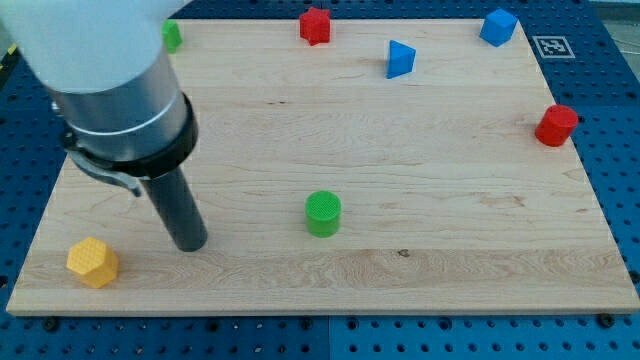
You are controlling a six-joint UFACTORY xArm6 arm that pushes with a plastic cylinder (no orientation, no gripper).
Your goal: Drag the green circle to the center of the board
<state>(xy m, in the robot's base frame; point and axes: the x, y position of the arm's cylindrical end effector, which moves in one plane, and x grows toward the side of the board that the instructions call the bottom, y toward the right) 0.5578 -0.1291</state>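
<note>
The green circle (323, 213) is a short green cylinder standing on the wooden board (450, 260), a little below the board's middle. My tip (190, 244) rests on the board to the left of the green circle, apart from it by a wide gap. A yellow hexagon block (92, 262) lies to the lower left of my tip. The arm's grey body fills the view's top left.
A second green block (172, 36) shows partly behind the arm at the top left. A red block (315, 25) sits at the top edge, a blue triangular block (400, 58) right of it, a blue cube (498, 26) at the top right, a red cylinder (556, 125) at the right edge.
</note>
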